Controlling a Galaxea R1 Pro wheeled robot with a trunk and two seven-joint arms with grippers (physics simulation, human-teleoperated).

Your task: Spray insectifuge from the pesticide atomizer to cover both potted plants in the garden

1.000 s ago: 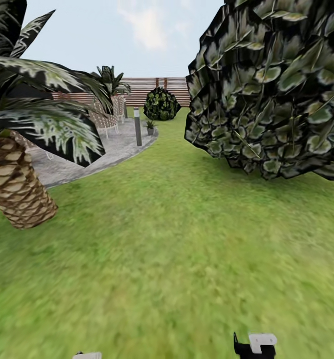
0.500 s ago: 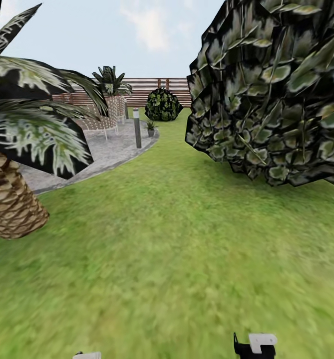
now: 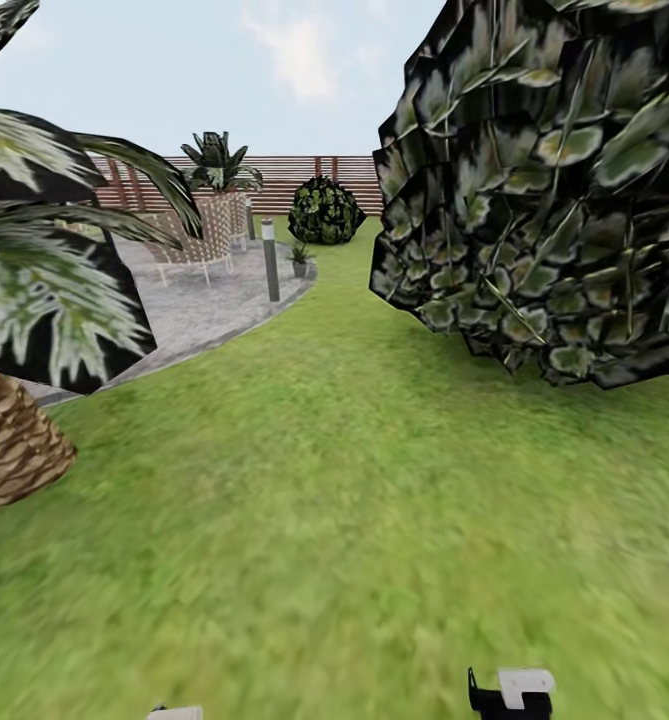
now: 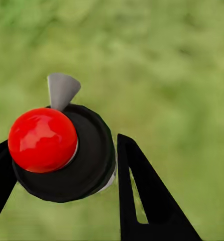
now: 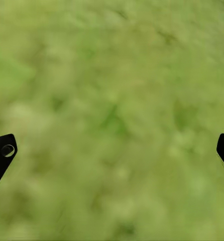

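Observation:
In the left wrist view my left gripper [image 4: 62, 153] is shut on the pesticide atomizer [image 4: 87, 165], seen from its top end: a round black cap, a glossy red knob and a grey nozzle. One black finger [image 4: 142, 196] presses against its side, with lawn below. My right gripper [image 5: 112, 145] hangs open over bare grass, its fingertips [image 5: 1, 153] far apart with nothing between them. In the head view the arms show as white tips, left [image 3: 174, 713] and right [image 3: 511, 690]. Far ahead a small potted plant [image 3: 299, 258] stands at the patio's edge.
A scaly palm trunk [image 3: 9, 450] with drooping fronds is close on the left. A big dark bush [image 3: 544, 190] crowds the right. Open lawn [image 3: 354, 480] runs between them toward the grey patio [image 3: 204, 305], a grey post [image 3: 270, 260], a chair, a round bush [image 3: 324, 210] and the slatted fence.
The whole head view has shifted as the camera moves forward: the palm slides left and down, and the big bush looms larger. Both grippers keep their places in view.

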